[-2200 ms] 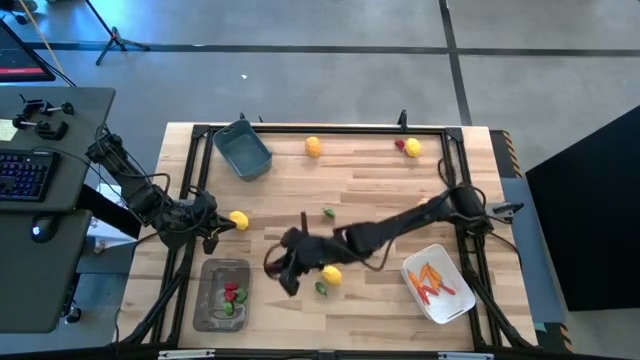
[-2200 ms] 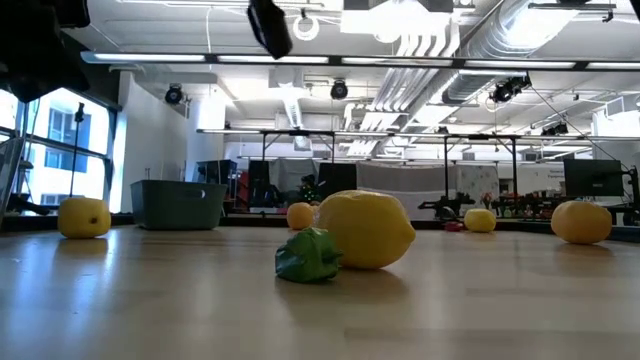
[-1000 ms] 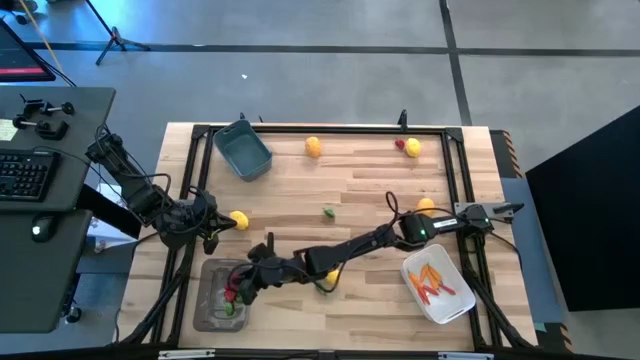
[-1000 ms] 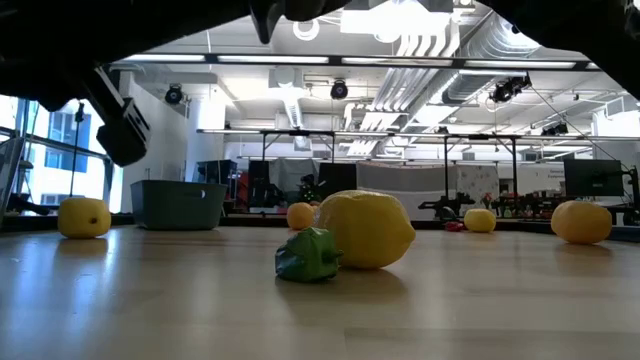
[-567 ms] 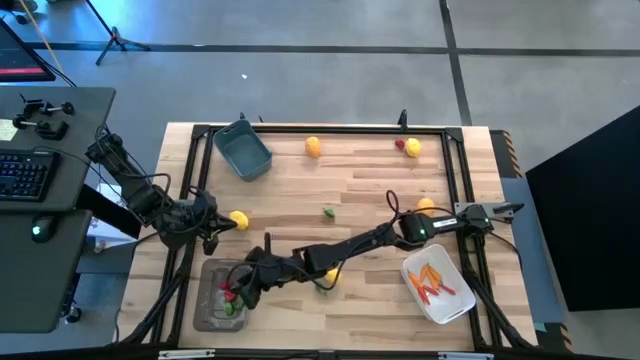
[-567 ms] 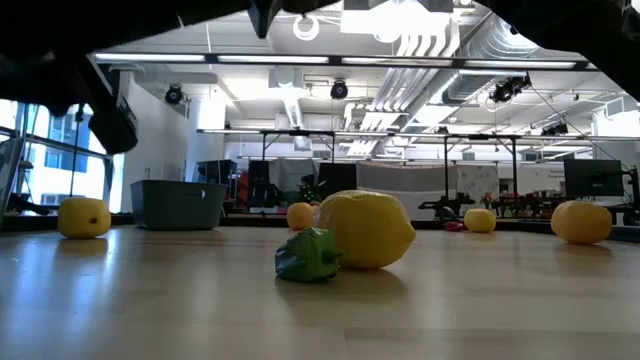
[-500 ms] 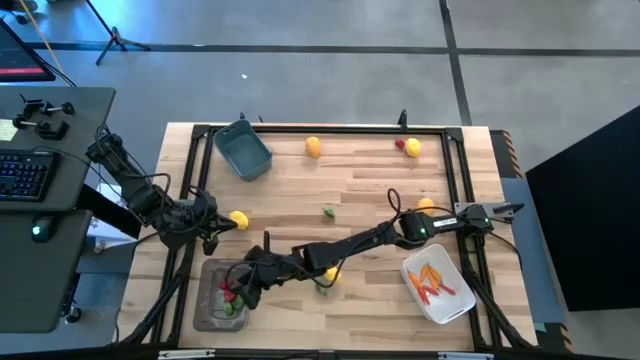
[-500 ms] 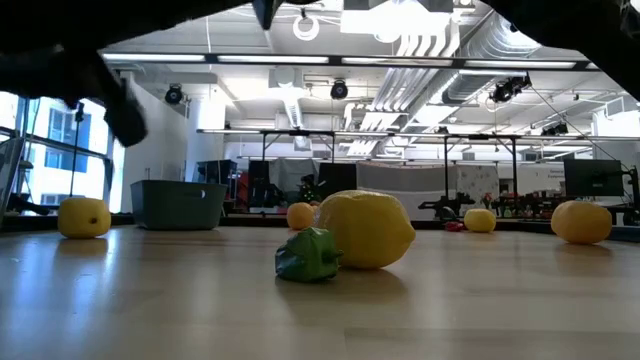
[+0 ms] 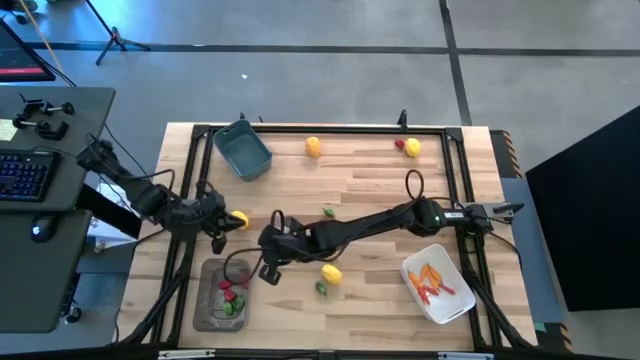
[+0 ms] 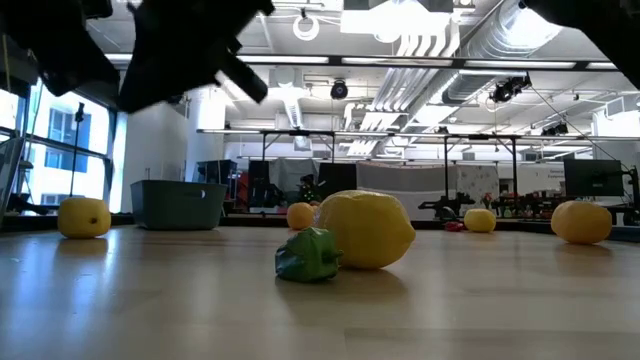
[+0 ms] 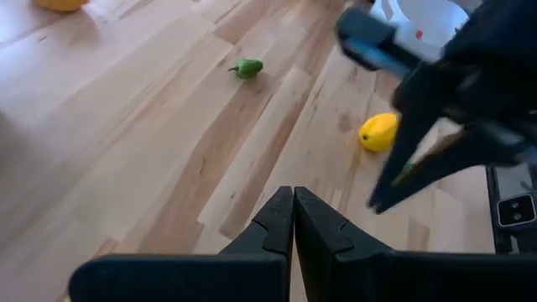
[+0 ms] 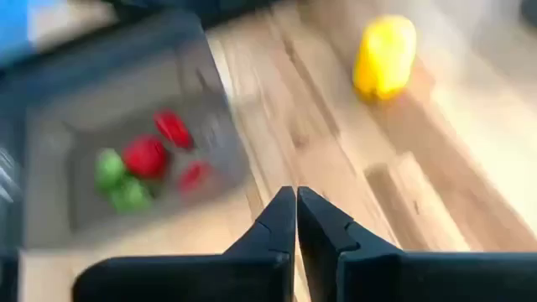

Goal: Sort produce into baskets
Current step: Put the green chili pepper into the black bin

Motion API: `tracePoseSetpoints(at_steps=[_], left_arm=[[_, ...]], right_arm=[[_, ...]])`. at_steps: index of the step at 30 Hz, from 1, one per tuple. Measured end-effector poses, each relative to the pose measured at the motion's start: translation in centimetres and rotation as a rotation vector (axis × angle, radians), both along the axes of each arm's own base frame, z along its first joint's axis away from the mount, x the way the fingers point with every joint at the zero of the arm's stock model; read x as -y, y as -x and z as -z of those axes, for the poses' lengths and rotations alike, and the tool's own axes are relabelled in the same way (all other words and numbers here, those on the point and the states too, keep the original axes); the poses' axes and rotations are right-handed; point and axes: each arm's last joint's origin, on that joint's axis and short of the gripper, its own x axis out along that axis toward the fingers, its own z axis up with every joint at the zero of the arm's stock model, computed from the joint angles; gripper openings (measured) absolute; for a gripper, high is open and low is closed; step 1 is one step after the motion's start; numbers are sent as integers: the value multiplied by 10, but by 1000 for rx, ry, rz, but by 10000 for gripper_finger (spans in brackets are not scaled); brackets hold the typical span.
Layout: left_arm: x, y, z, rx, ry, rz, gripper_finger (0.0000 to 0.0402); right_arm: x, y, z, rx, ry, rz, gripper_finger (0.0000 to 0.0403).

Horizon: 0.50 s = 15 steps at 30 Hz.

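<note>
Grey tray (image 9: pixel 212 312) at worktop (image 9: pixel 380 180) front-left, red and green pieces (image 9: pixel 232 295) inside | right gripper (image 9: pixel 268 262) beside tray, jaws pressed together, empty | left gripper (image 9: pixel 222 232) near lemon (image 9: pixel 239 219), jaws closed, empty

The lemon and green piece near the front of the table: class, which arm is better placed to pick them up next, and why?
Probably the right. The right gripper, shut and empty, hovers by the grey tray, near the lemon and green piece. The left gripper, also shut, waits at the left edge beside another lemon.
</note>
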Motion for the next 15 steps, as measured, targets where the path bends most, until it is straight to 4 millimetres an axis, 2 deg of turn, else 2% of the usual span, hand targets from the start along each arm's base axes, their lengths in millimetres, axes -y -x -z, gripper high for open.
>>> tracePoseSetpoints(at_steps=[5, 8, 11, 15], left_arm=[[-5, -11, 2, -36, -8, 16, 0], [-8, -18, 3, -55, -7, 26, 0], [-12, -25, 3, -49, -2, 27, 0], [-19, -36, 2, -30, 9, 30, 0]], right_arm=[[-2, 4, 42, -63, -54, -23, 1], [-8, 9, 64, -36, -132, -23, 0], [-9, 19, 68, 26, -190, -8, 0], [0, 46, 60, 69, -189, 45, 0]])
